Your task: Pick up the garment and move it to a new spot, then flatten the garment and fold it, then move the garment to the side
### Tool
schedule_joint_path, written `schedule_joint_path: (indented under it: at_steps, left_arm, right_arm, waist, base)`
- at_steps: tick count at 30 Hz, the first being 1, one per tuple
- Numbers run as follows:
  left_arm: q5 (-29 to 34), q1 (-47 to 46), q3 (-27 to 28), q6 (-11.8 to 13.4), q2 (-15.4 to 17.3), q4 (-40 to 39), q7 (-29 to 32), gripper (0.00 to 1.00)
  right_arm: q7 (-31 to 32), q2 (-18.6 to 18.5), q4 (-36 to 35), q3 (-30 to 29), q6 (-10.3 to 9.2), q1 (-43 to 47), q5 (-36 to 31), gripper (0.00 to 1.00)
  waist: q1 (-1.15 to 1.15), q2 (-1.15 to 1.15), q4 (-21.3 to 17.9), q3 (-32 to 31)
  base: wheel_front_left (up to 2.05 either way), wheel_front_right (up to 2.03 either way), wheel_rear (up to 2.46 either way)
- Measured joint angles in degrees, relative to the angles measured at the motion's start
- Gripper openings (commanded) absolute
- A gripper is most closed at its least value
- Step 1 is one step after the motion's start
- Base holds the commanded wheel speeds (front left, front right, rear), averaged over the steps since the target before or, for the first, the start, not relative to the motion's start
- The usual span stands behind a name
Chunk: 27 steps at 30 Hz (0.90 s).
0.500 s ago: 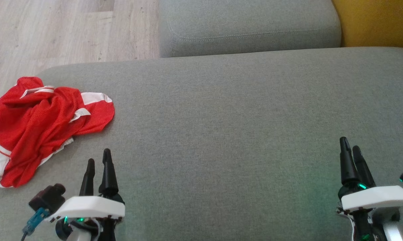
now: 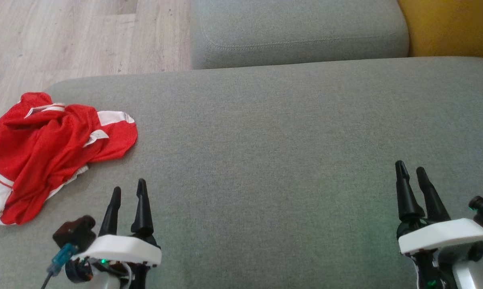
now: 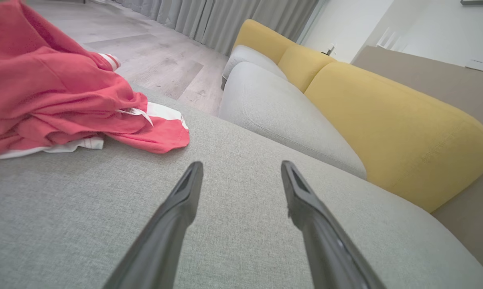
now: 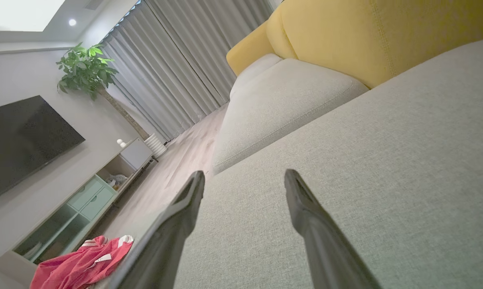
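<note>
Both grippers have shifted since the earlier frame. In the head view the left gripper (image 2: 129, 185) has slid to the right along the bottom edge, and the right gripper (image 2: 410, 167) has edged left and slightly up. Meanwhile the garment (image 2: 49, 148), a crumpled red and white heap, lies where it was. It sits at the left edge of the frame on the grey cushion (image 2: 265, 152).

By my judgement the first step is in hand: reaching to pick the garment up, with nothing lifted yet. Next, the left gripper would need to swing toward the upper left of the frame and come down over a raised fold.

Each gripper has its fingers spread wide, holds nothing, and is apart from the garment.
</note>
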Motion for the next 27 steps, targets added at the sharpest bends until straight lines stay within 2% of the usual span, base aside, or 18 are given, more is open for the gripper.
schedule_joint_path:
  at_steps: [8,19,27]
  left_arm:
    - [5.66,-1.17,-1.53,0.10,0.91,1.48,-1.33,1.00]
    - [12.28,-1.67,-1.59,2.54,2.24,2.59,-3.27,1.00]
    - [15.66,-2.02,-1.36,3.07,3.16,2.59,-4.56,1.00]
  right_arm:
    - [-0.01,-0.25,-1.35,0.93,0.00,0.62,-4.80,1.00]
    - [-0.01,-0.46,-2.59,1.81,0.00,1.46,-11.94,1.00]
    - [-0.02,-0.47,-3.31,2.03,0.00,2.32,-16.01,1.00]
  waist:
    - [0.00,0.00,-0.03,-0.04]
    - [0.00,0.00,-0.11,-0.08]
    - [0.00,0.00,-0.08,-0.09]
  base:
    - [0.00,0.00,0.00]
    - [0.00,0.00,0.00]
    - [0.00,0.00,0.00]
